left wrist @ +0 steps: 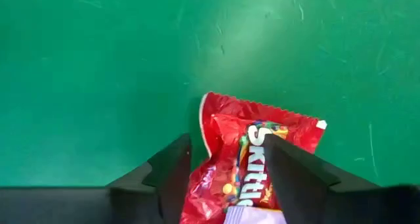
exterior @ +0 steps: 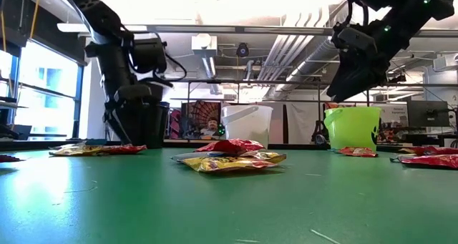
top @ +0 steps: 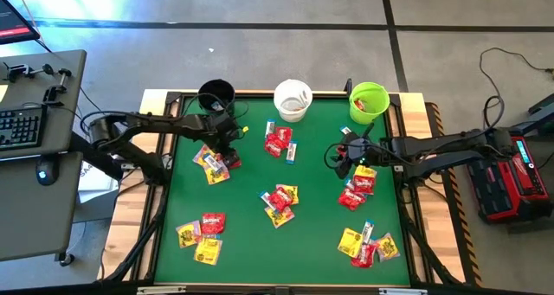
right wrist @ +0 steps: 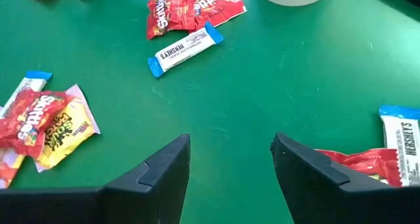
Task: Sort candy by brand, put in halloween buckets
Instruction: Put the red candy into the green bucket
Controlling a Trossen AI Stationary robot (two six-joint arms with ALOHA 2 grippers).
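A red Skittles packet (left wrist: 252, 159) lies flat on the green table (top: 251, 234) at the right edge of the pile (top: 214, 163) just in front of the black bucket (top: 215, 94). In the left wrist view, its long axis runs roughly in line with the left gripper's reach, with one serrated short end pointing away from the gripper and the printed brand name running along that axis. The left gripper (left wrist: 226, 175) is lowered onto this packet with its two fingers spread wide; one finger (left wrist: 172, 175) stands on the cloth beside the packet and the other overlaps its printed face. The fingers straddle the packet, and a closed grip is not evident. Yellow and white-and-blue packets lie touching in the same pile. The white bucket (top: 293, 99) and the lime green bucket (top: 368, 100) stand in line with the black one along the far edge of the table. The right gripper (top: 344, 154) is raised above the cloth in front of the green bucket, fingers well apart and holding nothing. A white-and-blue Hershey's bar (right wrist: 185, 49) lies flat ahead of it, beside a small red pile (right wrist: 190, 8) near the white bucket. Further mixed piles are scattered across the centre and near side of the table.
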